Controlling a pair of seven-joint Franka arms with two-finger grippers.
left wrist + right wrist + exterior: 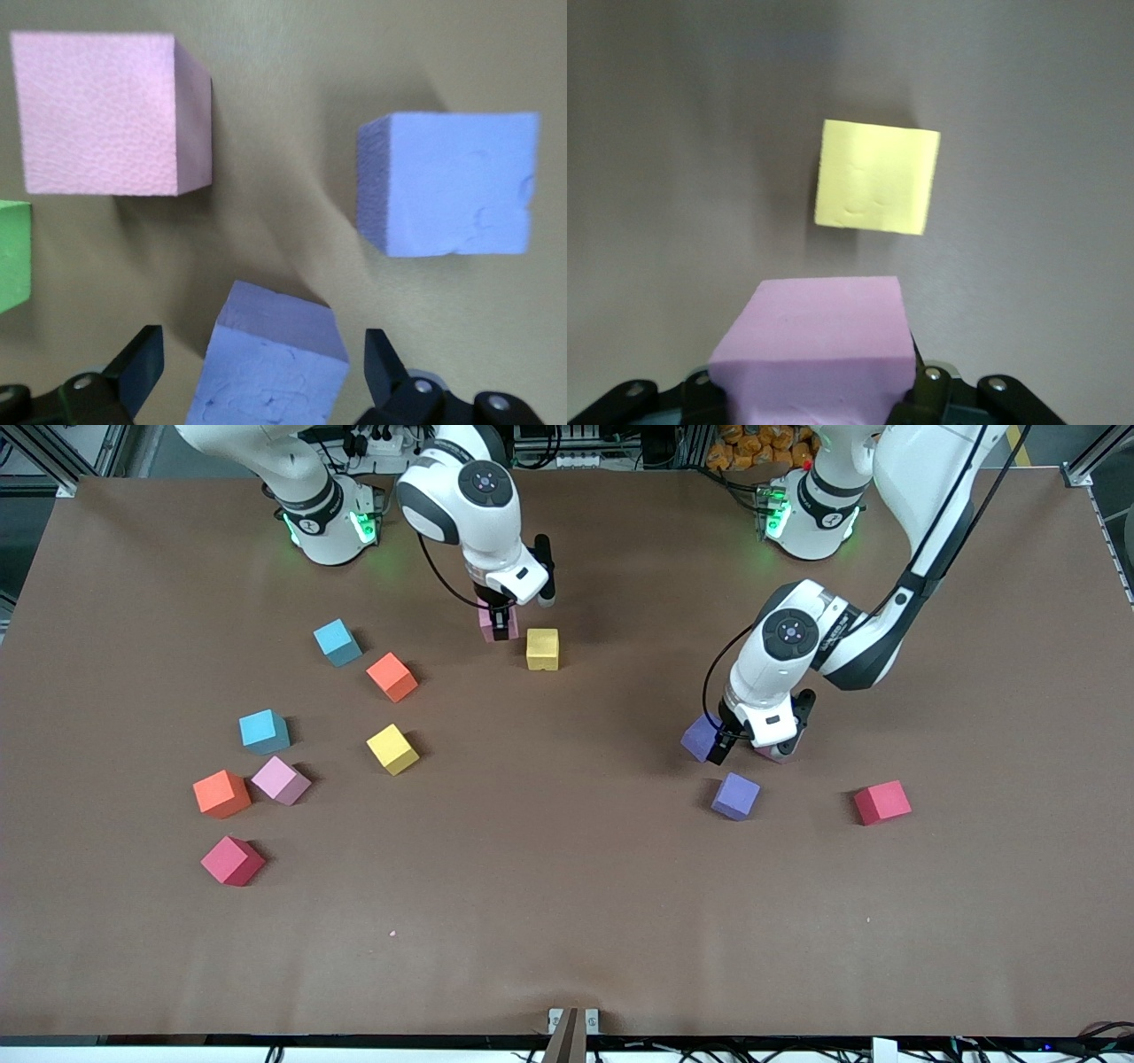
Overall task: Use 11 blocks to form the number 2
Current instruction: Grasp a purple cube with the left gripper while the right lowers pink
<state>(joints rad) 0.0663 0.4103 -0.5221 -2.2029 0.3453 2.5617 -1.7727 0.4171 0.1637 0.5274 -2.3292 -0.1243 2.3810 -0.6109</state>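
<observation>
Tool status, as we recorded it: the right tool (819,390) pinched a pink block (815,341) well above the tabletop (567,921), beside a yellow block (542,648) lying toward the left arm's end. The left tool (264,376) stood spread over a purple block (270,359) that lay between its fingers (137,367) without visible contact. We noted a second purple block (735,795) nearer the front camera, another pink block (106,111) and a green block (12,252) close by. Most of the remaining blocks lay scattered toward the right arm's end.
</observation>
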